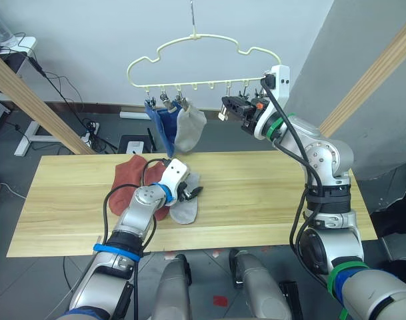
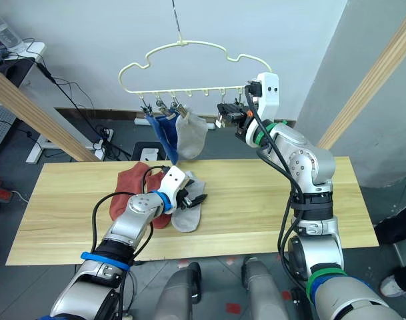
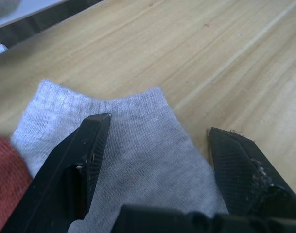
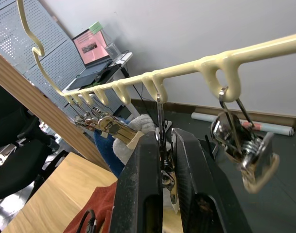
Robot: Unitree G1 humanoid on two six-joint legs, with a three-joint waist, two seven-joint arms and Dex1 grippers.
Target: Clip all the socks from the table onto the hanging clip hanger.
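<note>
Left wrist view: left gripper spread wide over grey sock; pinch its cuff squarely. Right gripper clenches a metal clip on clip hanger, upper centre.

Socks on the clip hanger: two blue, overlapping, and one light grey; on the table: one light grey sock, rust-red socks piled, count unclear; two grippers, left, right.

Two head cameras look down over the table; wrist cameras sit close, one at hanger, one at sock.
</note>
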